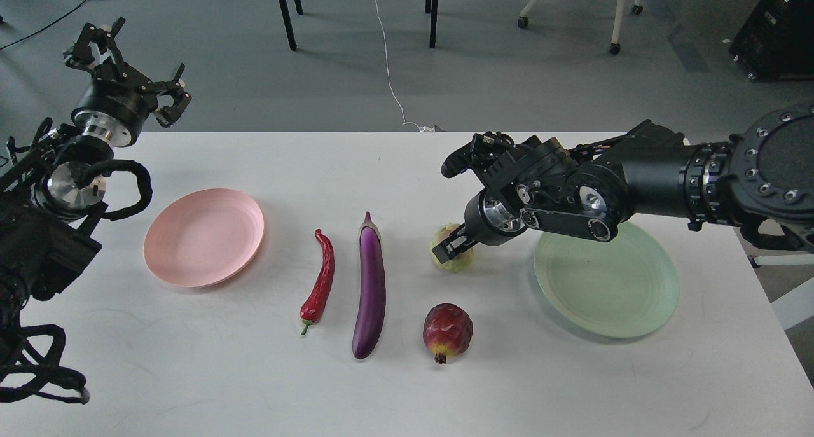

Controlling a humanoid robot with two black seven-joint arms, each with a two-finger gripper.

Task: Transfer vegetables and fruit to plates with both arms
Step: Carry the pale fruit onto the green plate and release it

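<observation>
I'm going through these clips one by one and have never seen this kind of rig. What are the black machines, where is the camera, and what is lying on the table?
The single picture comes from the robot's own head, looking down at a white table. The black machines are its two arms. The left gripper hangs open above the table's far left corner, holding nothing. The right gripper is down at the yellow-green fruit; whether it has closed on it cannot be told. On the table lie a pink plate, a red chili pepper, an eggplant, a pomegranate and a green plate. Both plates are empty.
</observation>
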